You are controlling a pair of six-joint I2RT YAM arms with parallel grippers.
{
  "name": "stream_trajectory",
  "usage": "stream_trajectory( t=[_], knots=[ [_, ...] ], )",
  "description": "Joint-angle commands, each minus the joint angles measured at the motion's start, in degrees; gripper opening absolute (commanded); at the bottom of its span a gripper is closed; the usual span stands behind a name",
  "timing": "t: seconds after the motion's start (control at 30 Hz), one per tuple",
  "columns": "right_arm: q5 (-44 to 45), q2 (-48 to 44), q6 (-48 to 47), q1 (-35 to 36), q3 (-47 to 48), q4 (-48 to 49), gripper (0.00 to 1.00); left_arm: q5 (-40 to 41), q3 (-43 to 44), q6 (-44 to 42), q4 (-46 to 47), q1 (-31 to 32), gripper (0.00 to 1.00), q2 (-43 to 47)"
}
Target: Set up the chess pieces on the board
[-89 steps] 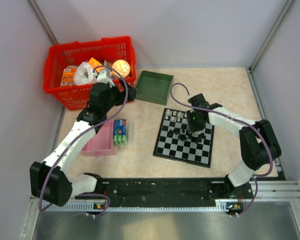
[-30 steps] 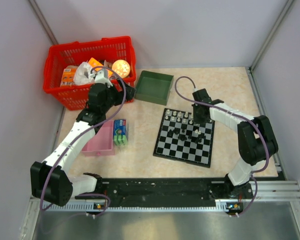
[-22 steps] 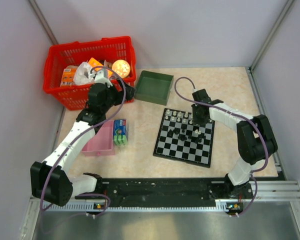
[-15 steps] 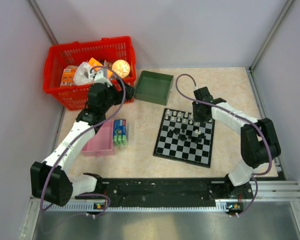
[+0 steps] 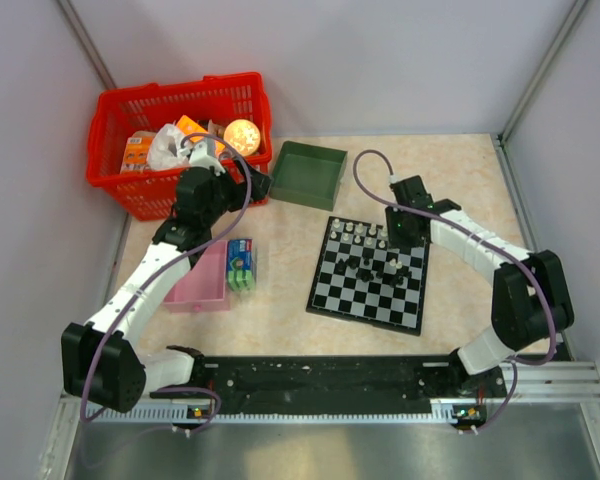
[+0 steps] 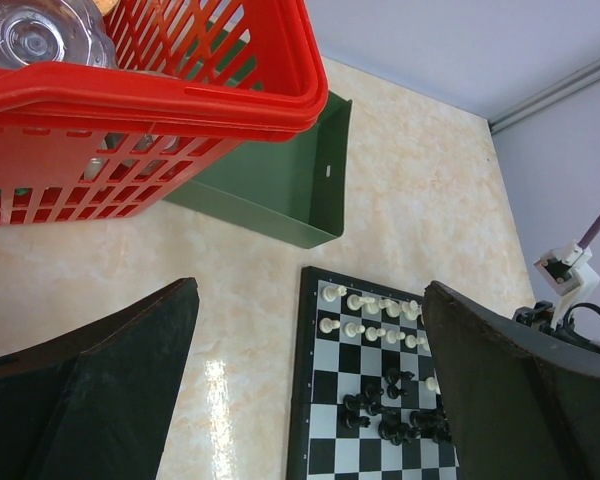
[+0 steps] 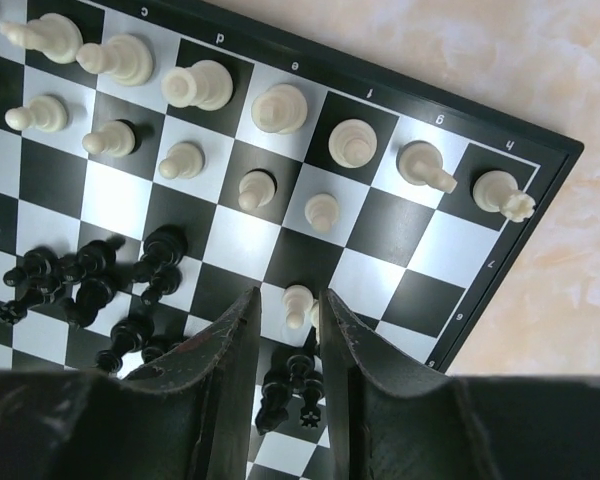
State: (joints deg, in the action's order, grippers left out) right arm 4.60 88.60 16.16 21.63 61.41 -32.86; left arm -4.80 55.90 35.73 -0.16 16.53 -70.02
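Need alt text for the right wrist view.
The right hand hovers low over the board, fingers slightly apart, with a white pawn showing in the gap between them. White pieces line the two far rows; black pieces cluster at lower left.

The left gripper (image 6: 310, 290) hangs over the pale worktop (image 6: 420, 170) with its dark fingers (image 6: 110, 380) spread wide, and the board (image 6: 325, 385) lies below and between them, nearer the right one. White pieces (image 6: 370, 305) stand in two rows along the board's edge farthest from the gripper, while black pieces (image 6: 395, 425) cluster closer in, toward the right finger. Ahead and to the left sits a red basket (image 6: 150, 90), with a green tray (image 6: 270, 190) just beyond it, straight ahead of the gripper.
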Motion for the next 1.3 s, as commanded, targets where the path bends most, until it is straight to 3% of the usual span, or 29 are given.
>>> stream_trajectory(
  t=[0.0,1.27],
  knots=[
    [-0.82,0.78,-1.22,0.78,-0.23,-0.71,0.30,-0.65,-0.18,0.22,2.89,-0.36,0.99,0.85],
    [0.94,4.13,-1.31,2.46,-0.76,-3.44,0.22,-0.91,-0.53,0.22,2.80,-0.89,0.99,1.20]
  ],
)
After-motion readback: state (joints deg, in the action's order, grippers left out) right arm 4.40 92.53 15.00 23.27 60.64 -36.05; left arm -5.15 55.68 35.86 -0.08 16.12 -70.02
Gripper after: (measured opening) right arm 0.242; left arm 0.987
